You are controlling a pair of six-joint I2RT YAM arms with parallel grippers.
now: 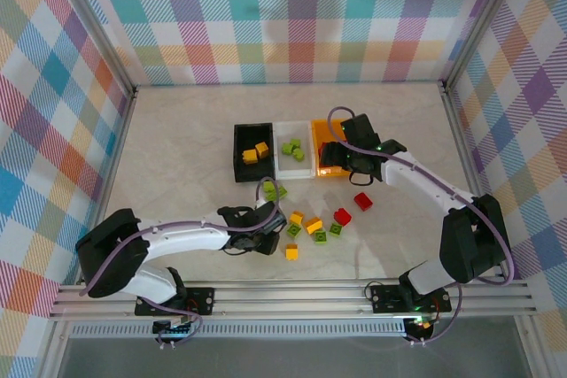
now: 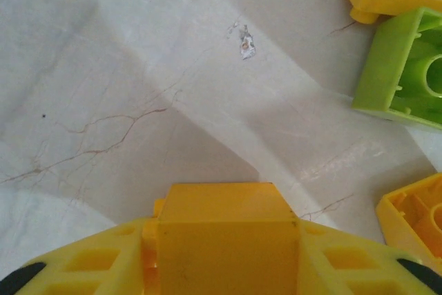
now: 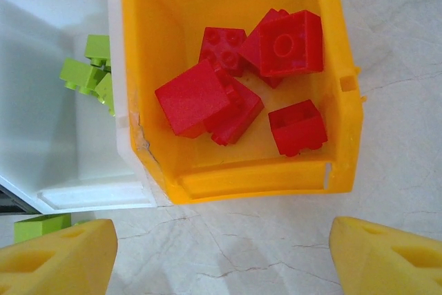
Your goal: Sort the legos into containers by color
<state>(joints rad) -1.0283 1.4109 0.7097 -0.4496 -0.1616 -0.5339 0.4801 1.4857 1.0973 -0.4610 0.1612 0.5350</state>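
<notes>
Containers are sitting side by side at mid-bench in your top view: black bin (image 1: 241, 162), white bin (image 1: 283, 166), orange bin (image 1: 324, 165). Their long axes are running away from the arm bases, and loose legos (image 1: 314, 225) are lying on the bench (image 1: 177, 148) just nearer.

Your left wrist view is showing the left tool (image 2: 228, 267) clamping a yellow brick (image 2: 228, 226), with a green brick (image 2: 404, 70) lying hollow side up.

Your right wrist view is showing the right tool (image 3: 221, 260) with fingers (image 3: 55, 260) standing apart at the orange bin's short end, and red bricks (image 3: 200, 98) lying inside.

left hand (image 2: 224, 271) gripping lego (image 2: 219, 222), right hand (image 3: 221, 257) spread
</notes>
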